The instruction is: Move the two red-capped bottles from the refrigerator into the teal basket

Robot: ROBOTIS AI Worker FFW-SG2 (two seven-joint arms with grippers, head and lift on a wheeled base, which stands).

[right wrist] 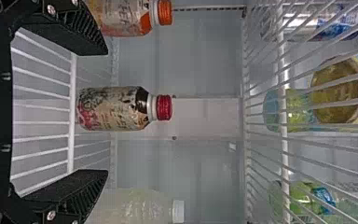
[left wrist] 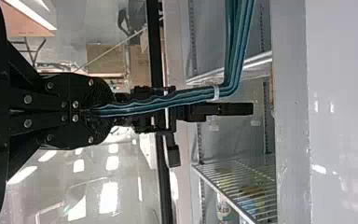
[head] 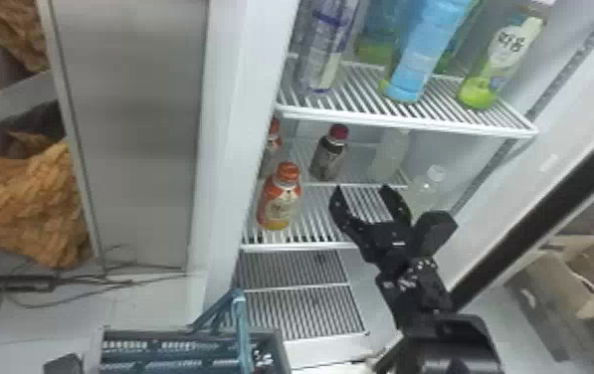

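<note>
The right gripper [head: 361,188], fitted with two flat black fingers, was spread and empty. In the right wrist view, a dark, round-shouldered bottle with a ribbed red cap [right wrist: 113,108] stood upright beyond and between its fingers, on a white wire shelf [right wrist: 72,116]. The left gripper [left wrist: 109,112] was clenched around a ridged, teal basket handle [left wrist: 168,101].

The head view placed a teal slatted basket [head: 126,357] nearer the robot, to the left of and below the right gripper. It also placed two orange bottles with orange-red caps to that gripper's left: the nearer [head: 279,201] close to the shelf's front edge, the farther [head: 271,144] behind it. A clear bottle with a white cap [head: 427,191] stood to its right. Taller blue and green bottles [head: 422,54] stood beyond, on the upper wire shelf [head: 407,119]. Printed labels wrapped the dark bottle and the nearer orange one.
</note>
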